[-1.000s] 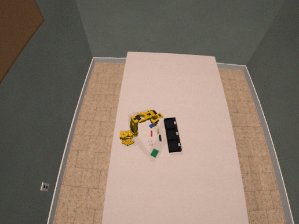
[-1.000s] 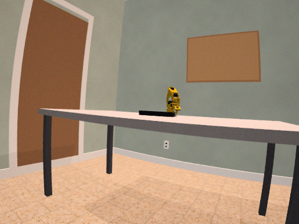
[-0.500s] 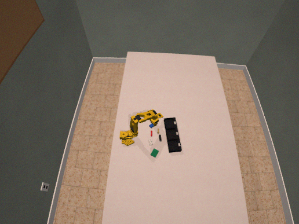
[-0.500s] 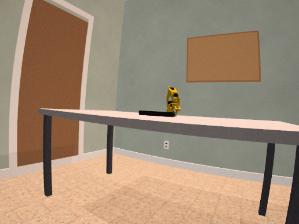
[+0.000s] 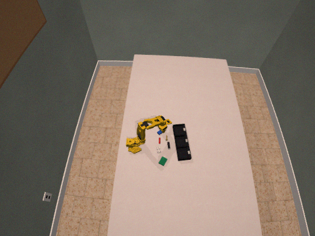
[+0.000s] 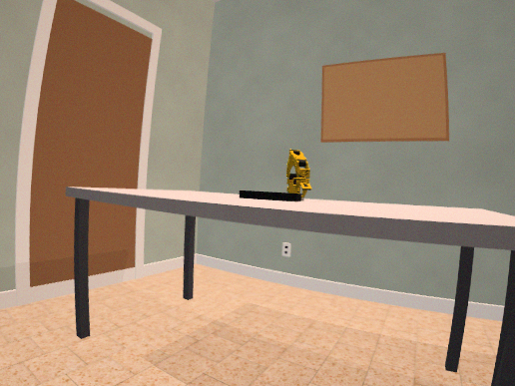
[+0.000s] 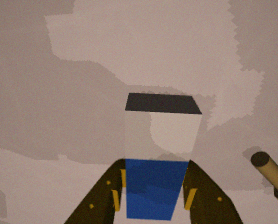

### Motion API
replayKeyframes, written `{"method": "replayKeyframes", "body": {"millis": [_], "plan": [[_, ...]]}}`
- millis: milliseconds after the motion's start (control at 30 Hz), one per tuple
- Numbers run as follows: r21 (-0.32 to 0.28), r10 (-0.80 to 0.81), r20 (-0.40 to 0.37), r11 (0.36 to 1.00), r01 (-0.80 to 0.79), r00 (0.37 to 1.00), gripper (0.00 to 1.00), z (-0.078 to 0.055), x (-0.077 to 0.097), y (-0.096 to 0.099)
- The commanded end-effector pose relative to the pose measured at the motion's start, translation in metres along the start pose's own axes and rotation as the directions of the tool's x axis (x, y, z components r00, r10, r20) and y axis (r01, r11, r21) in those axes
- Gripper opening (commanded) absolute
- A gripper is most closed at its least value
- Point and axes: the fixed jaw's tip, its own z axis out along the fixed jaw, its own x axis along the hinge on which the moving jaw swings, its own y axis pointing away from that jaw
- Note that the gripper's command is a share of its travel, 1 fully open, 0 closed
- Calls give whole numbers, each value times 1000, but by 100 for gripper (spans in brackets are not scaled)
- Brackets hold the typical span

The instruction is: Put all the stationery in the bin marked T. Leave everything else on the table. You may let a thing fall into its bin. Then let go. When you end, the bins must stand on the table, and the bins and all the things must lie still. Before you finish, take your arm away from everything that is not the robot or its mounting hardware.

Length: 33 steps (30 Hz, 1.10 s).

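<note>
bins (image 5: 182,142) block right | red pen (image 5: 159,140) below | far table (image 5: 183,87) open

Yellow arm (image 5: 146,125) with black joint patches; dark olive end effector (image 7: 154,200).
</note>
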Motion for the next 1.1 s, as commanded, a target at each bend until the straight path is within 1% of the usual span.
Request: {"method": "replayKeyframes", "body": {"millis": [0, 100, 167, 467, 633, 1067], "plan": [[0, -17, 21, 1000, 17, 1000, 0, -6, -3, 2], [1, -17, 21, 1000, 17, 1000, 0, -12, -4, 1], [1, -17, 21, 1000, 17, 1000, 0, -12, -4, 1], [1, -17, 21, 1000, 17, 1000, 0, -38, -4, -1], [1, -17, 21, 1000, 17, 1000, 0, -48, -3, -2], [1, -14, 23, 1000, 14, 1000, 0, -51, -3, -3]]}}
